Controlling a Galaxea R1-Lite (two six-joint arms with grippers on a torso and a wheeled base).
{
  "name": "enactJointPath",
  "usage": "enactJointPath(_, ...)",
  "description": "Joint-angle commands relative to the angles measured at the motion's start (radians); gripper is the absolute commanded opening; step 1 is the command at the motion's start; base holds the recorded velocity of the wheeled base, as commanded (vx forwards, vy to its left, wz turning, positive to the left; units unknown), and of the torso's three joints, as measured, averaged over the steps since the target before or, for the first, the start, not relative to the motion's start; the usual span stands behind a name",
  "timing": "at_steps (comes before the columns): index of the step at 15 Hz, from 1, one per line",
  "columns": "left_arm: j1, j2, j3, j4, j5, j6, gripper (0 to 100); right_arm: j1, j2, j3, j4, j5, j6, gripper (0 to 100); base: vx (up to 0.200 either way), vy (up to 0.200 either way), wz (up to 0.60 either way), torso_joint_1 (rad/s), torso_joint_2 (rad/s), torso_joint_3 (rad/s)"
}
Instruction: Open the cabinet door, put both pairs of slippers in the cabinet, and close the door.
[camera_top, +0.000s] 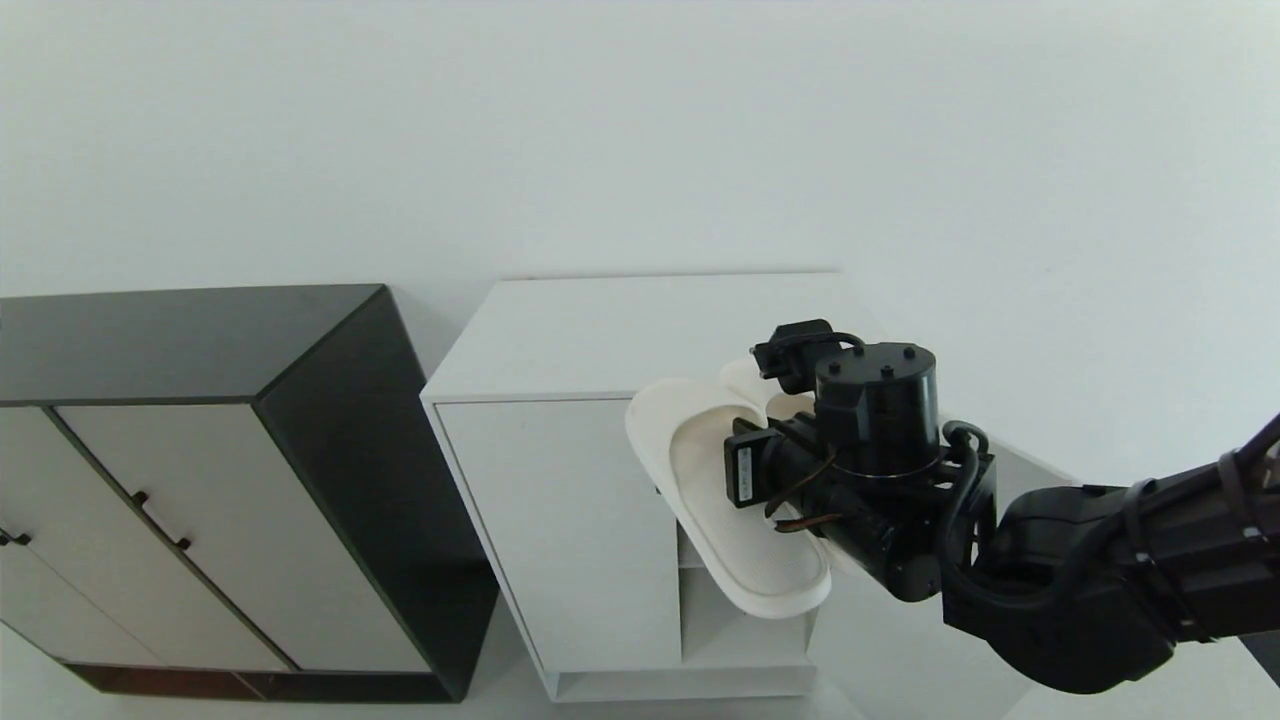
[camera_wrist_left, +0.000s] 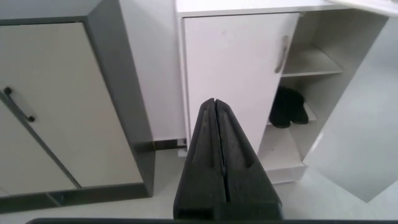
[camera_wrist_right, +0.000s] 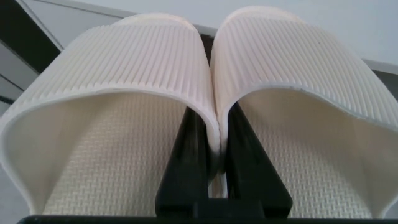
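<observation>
My right gripper (camera_wrist_right: 214, 152) is shut on a pair of white ribbed slippers (camera_wrist_right: 124, 93), pinching the inner edges of both straps together. In the head view the white slippers (camera_top: 745, 530) hang footbeds toward me in front of the white cabinet (camera_top: 640, 330), level with its upper front. The white cabinet (camera_wrist_left: 233, 74) has its left door closed and its right door (camera_wrist_left: 364, 118) swung open. A pair of black slippers (camera_wrist_left: 289, 107) lies on the middle shelf inside. My left gripper (camera_wrist_left: 214, 109) is shut on nothing, held low in front of the cabinet's closed door.
A dark cabinet (camera_top: 330, 450) with pale doors and black handles stands just left of the white one, a narrow gap between them. Free shelves (camera_wrist_left: 314, 62) lie above and below the black slippers. A plain wall rises behind.
</observation>
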Motion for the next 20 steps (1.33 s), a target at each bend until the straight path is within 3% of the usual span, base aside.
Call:
enactJointPath(1, -0.001, 0.000, 0.000, -0.001, 0.000, -0.001, 0, 0.000, 0.006, 0.009, -0.012, 0.002, -0.001, 0, 0.000, 0.000, 0.00, 0.000, 0.00, 0.000)
enactJointPath(20, -0.001, 0.000, 0.000, -0.001, 0.000, -0.001, 0, -0.030, -0.040, 0.081, -0.127, -0.032, -0.073, 0, 0.000, 0.000, 0.00, -0.009, 0.02, 0.014)
